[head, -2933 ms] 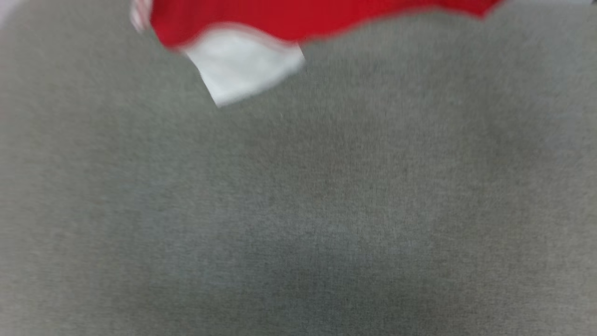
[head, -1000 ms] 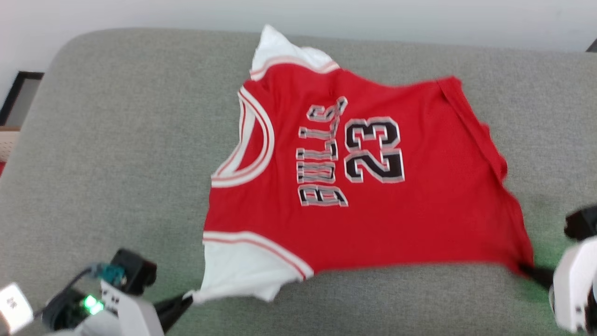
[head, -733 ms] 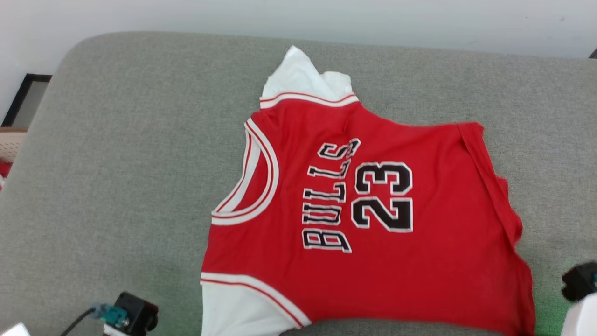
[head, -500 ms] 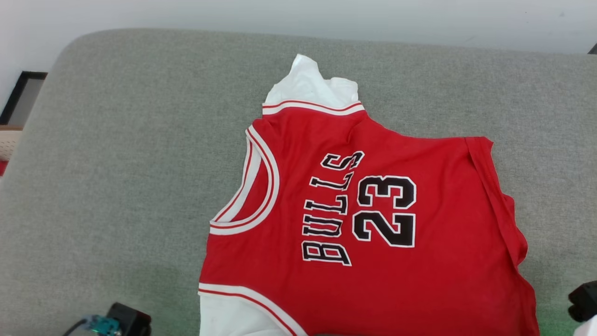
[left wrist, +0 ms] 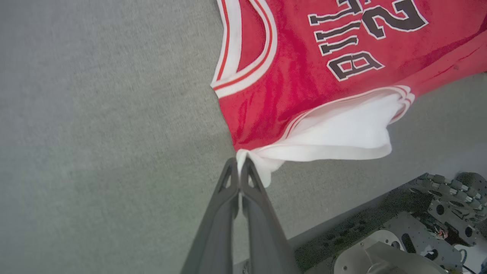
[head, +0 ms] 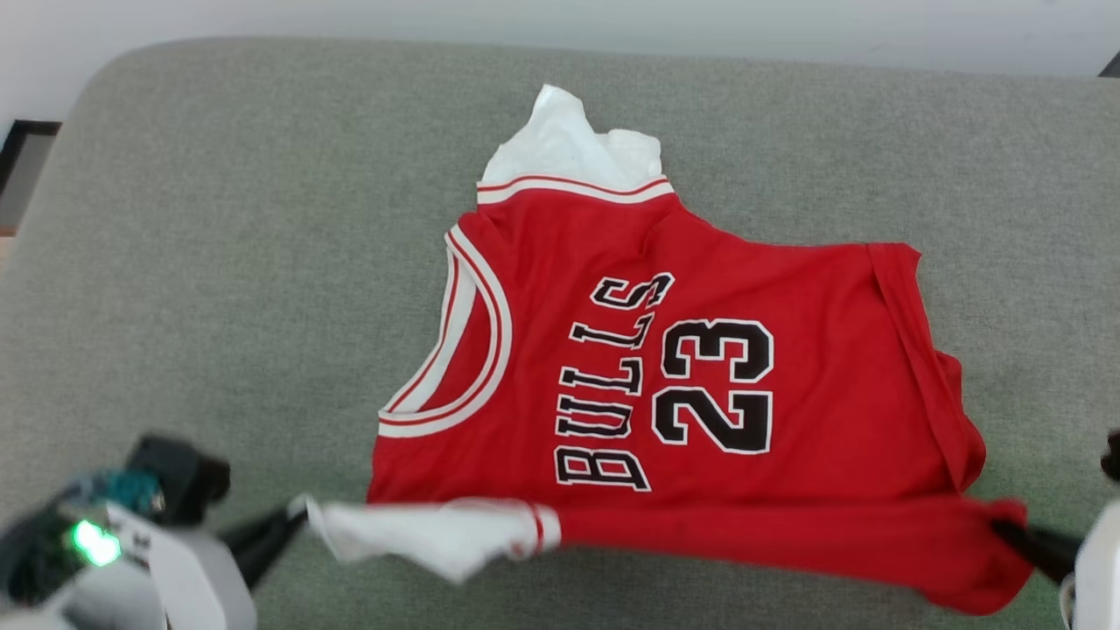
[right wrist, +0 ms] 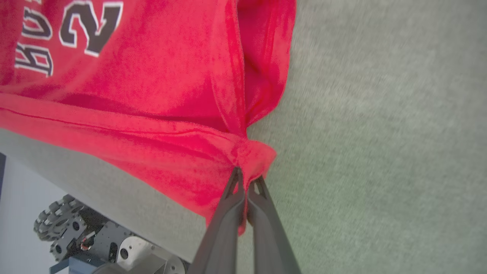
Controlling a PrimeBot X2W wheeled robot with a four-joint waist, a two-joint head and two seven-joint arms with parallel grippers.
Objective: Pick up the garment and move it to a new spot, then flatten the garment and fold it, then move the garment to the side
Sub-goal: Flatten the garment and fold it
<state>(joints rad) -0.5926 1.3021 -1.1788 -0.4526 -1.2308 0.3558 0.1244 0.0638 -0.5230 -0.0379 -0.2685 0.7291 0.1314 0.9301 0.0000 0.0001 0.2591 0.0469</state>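
Note:
The garment, a red jersey with black "BULLS" and "23" and white sleeves, lies spread on the grey cushion. Its near edge is lifted and stretched taut between both grippers. My left gripper is shut on the tip of the near white sleeve; in the left wrist view the left gripper pinches white cloth. My right gripper is shut on the red hem corner; in the right wrist view the right gripper pinches the bunched red cloth. The far white sleeve lies crumpled at the top.
The cushion's front edge runs just below the grippers, with the robot's wheeled base beneath it. A pale wall backs the cushion. A dark frame stands at the far left. Bare cushion lies left of the garment.
The view has shifted. Both grippers have come back into view, and the garment's near edge, flat half a second ago, is now lifted and pulled taut between them.

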